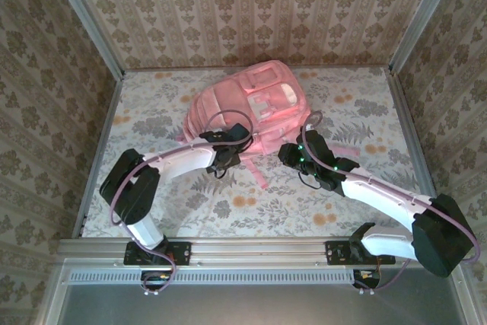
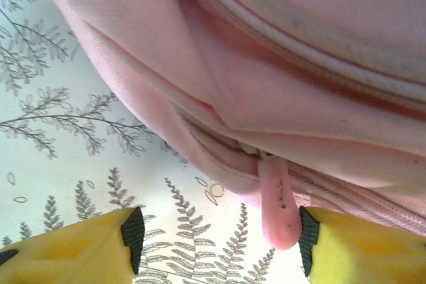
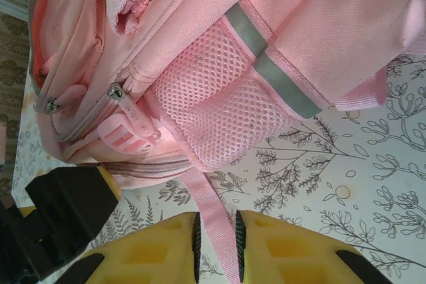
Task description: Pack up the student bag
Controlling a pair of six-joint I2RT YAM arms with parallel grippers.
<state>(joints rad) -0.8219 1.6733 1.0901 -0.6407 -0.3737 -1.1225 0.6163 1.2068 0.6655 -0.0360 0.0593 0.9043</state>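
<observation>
A: Left gripper [image 2: 219,234], state?
B: Jaws apart, a pink zipper pull [image 2: 276,197] hanging between them, close to one pad; the pink backpack [image 1: 251,108] lies just beyond.
A: Right gripper [image 3: 216,237]?
B: Part open and empty, a pink webbing strap [image 3: 203,194] beyond its fingers; the backpack's mesh side pocket [image 3: 226,111] sits just ahead.

One student bag [image 1: 255,108], two arms [image 1: 183,159], four yellow fingers [image 3: 293,251]
</observation>
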